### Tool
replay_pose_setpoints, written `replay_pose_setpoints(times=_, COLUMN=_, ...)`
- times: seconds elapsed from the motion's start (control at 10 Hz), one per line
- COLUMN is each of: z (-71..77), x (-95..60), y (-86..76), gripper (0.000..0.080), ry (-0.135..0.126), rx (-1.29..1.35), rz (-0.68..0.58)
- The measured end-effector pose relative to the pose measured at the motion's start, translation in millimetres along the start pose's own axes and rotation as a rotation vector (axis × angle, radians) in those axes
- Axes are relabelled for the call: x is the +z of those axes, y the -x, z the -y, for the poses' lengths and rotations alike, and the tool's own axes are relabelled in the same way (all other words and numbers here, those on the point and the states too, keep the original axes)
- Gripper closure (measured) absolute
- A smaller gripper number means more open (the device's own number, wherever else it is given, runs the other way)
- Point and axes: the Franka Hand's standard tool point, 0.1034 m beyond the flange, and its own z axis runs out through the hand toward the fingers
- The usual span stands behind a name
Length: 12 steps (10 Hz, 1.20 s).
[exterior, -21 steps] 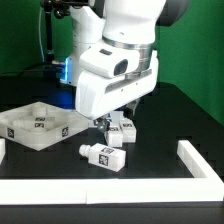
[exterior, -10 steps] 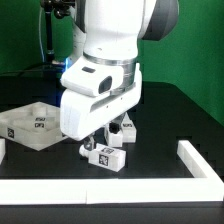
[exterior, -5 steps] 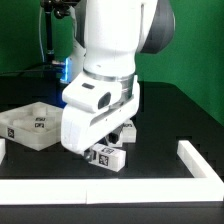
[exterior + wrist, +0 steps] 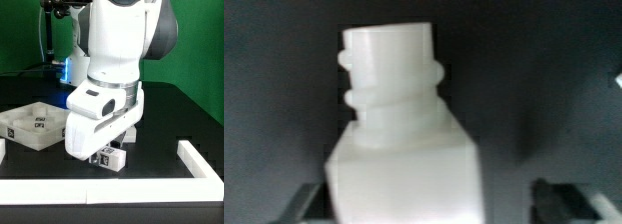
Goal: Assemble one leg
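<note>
We see the arm (image 4: 112, 60) bent low over the black desk (image 4: 175, 120), its bulky white wrist end hanging close above the leg (image 4: 110, 158). The leg lies on its side on the desk, near the front edge, with its black-and-white tag stickers turned toward the camera. The end toward the exterior view's left is hidden behind the arm. Just behind it a second white peg (image 4: 128, 129) shows past the arm, mostly covered. A wide white tray (image 4: 35, 125) with tags on its wall sits at the exterior view's left, well apart from the leg. A white rail (image 4: 197, 160) lies at the exterior view's right.

In the wrist view the leg (image 4: 399, 150) fills the middle: a squared white block that narrows into a rounded stem with ridges. The gripper (image 4: 423, 205) straddles it with its jaws spread wider than the block, and it has hold of nothing. The dark fingers (image 4: 558, 200) stand on either side of the block. A strip of desk shows between the block and one finger. The other finger is close to the block, and we cannot tell whether it touches.
</note>
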Motion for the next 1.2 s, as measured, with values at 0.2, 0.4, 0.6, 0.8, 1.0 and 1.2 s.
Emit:
replay_pose_setpoints(times=0.2, z=-2.4, x=0.0, y=2.8, gripper=0.0520, ry=0.001, rx=-0.014, rz=0.001)
replay_pose_setpoints(times=0.4, z=-25.5, x=-0.6, y=31.9, gripper=0.0520, ry=0.011, rx=-0.060, rz=0.012)
replay_pose_setpoints(times=0.6, z=-40.3, x=-2.2, y=59.4, gripper=0.0520, ry=0.032, rx=-0.064, rz=0.014)
replay_pose_setpoints(times=0.8, z=-49.6, x=2.4, y=86.0, gripper=0.0520, ry=0.044, rx=-0.068, rz=0.012)
replay_pose_setpoints(times=1.0, z=-63.2, x=1.5, y=89.6, gripper=0.0518, ry=0.052, rx=-0.065, rz=0.006)
replay_pose_setpoints(times=1.2, z=-77.4, x=-0.5, y=82.1, gripper=0.0518, ry=0.070, rx=-0.080, rz=-0.001)
